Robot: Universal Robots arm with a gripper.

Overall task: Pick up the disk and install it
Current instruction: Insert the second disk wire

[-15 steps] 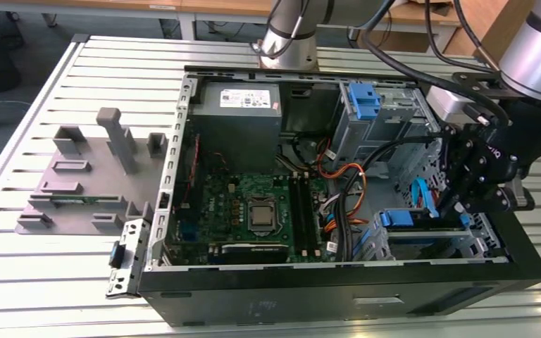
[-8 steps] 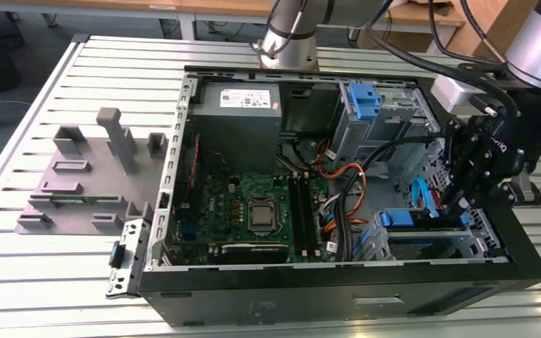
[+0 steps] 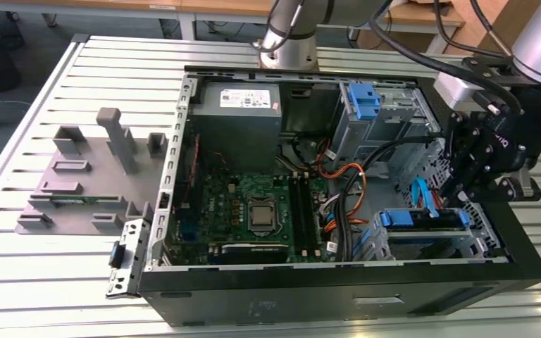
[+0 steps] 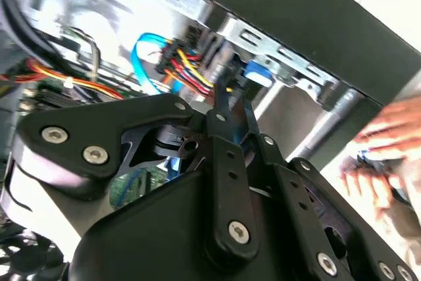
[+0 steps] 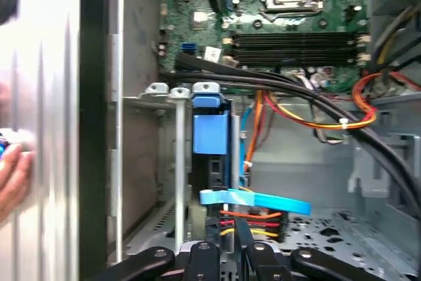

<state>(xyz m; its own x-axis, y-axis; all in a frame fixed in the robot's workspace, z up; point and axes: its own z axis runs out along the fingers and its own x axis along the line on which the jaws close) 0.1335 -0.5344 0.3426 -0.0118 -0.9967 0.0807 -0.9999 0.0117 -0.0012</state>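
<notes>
Fingers [image 4: 225,106] are seen slightly apart, nothing clamped; the gripper [image 3: 451,196] is held just above the disk [image 3: 421,220]. One disk lies in the case's [image 3: 346,299] corner bay (blue bracket showing). One white label is carried by the power supply [image 3: 237,105], print not legible. One flat blue cable [image 5: 253,201] is draped beside the fingers.

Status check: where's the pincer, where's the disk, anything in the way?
Pincer low inside the case's drive corner. Disk seated in the bay, blue bracket showing. Blue cable and wire bundle close by; a hand outside the case wall.
</notes>
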